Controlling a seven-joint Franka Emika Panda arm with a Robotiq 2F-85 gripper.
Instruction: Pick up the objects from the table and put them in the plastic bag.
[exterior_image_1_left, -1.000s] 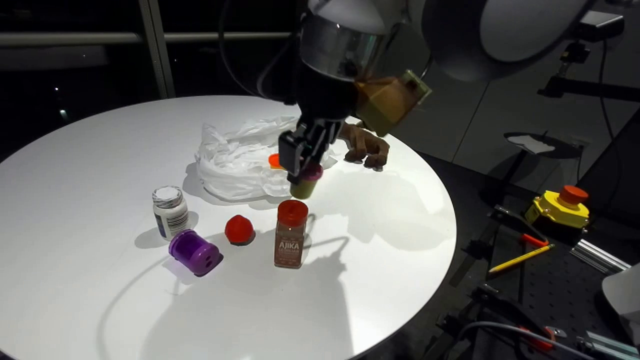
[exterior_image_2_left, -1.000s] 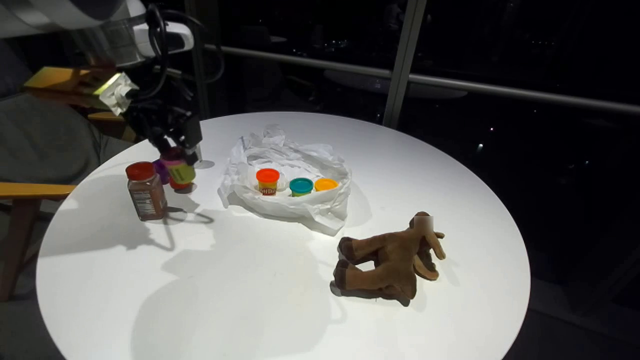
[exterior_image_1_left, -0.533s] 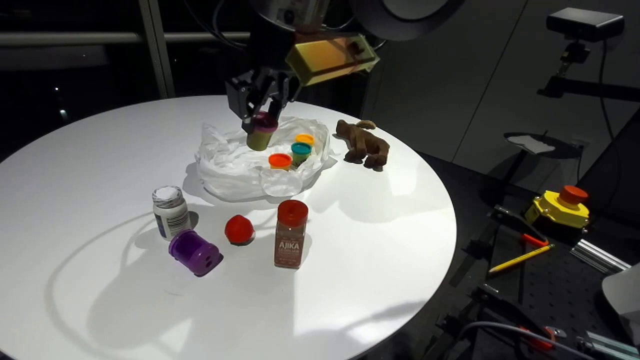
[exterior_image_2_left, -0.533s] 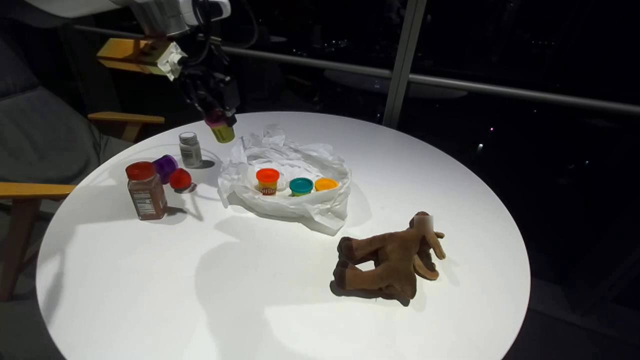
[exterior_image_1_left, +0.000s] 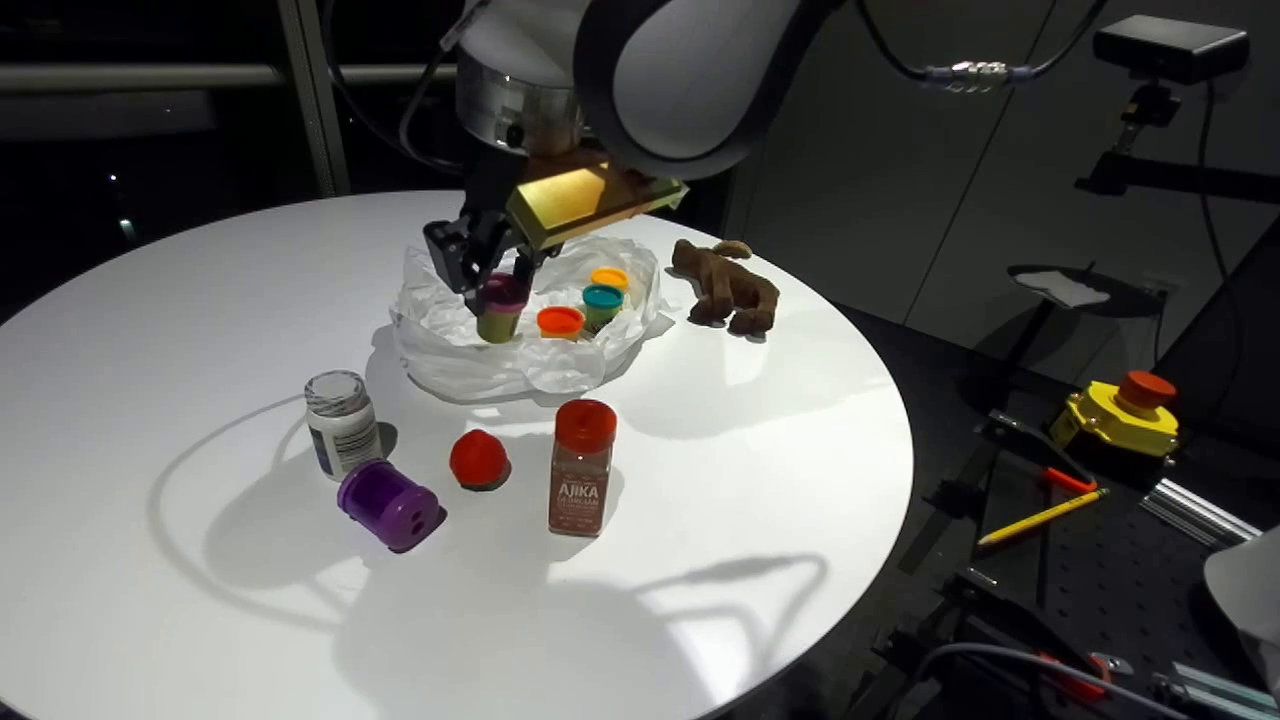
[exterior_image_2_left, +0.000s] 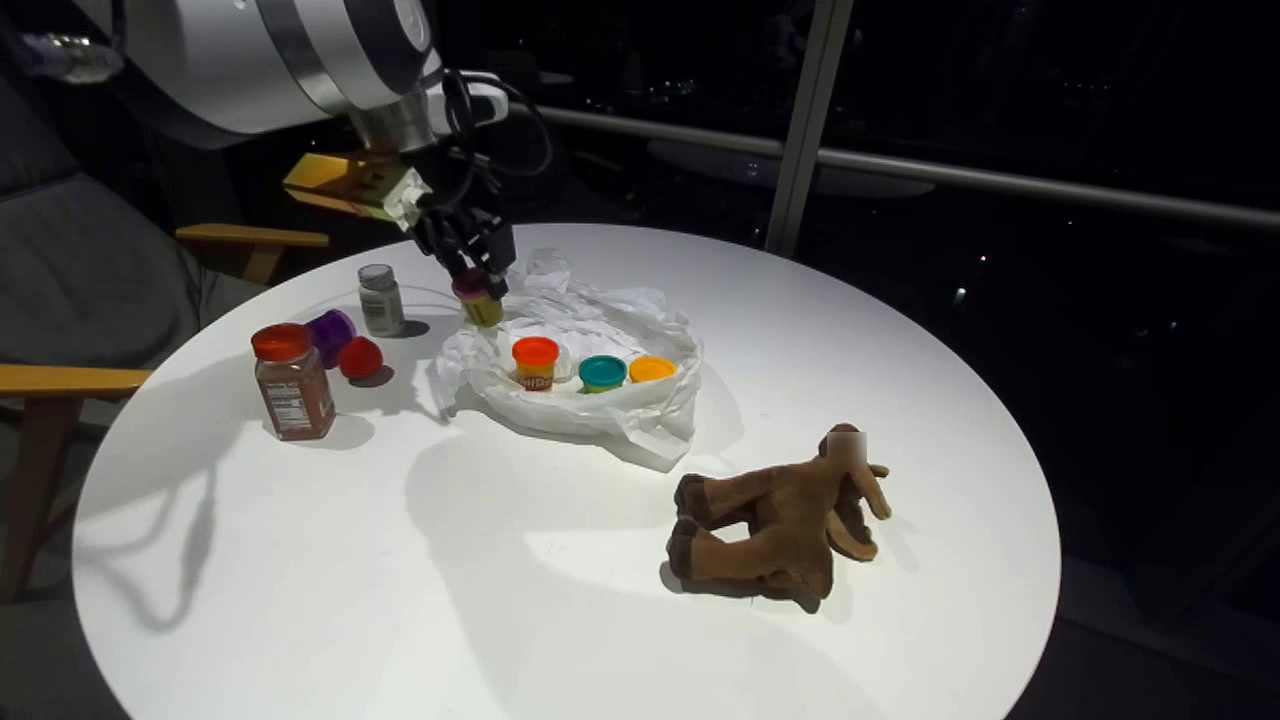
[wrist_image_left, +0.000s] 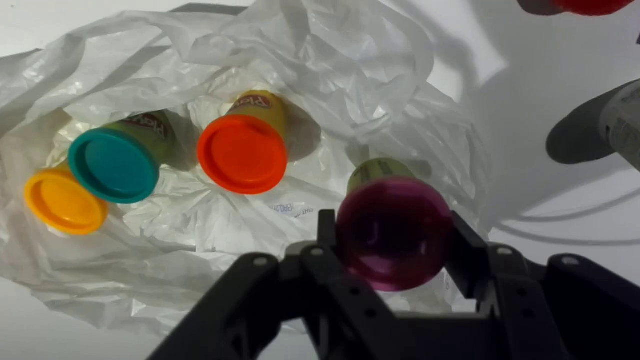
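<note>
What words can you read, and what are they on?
"AJIKA": red-lidded spice jar; smaller print blurred.
"Play" and, in an exterior view, "Doh": orange-lidded Play-Doh tub.
"Play": teal-lidded Play-Doh tub.
Too small or blurred: print on the labelled bottle, plastic bag and purple-lidded tub.

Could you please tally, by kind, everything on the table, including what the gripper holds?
Lidded tubs: 4 (one held)
Jars: 2
Round red object: 1
Purple cylinder: 1
Brown toy animal: 1
Plastic bag: 1
Total in view: 10
</note>
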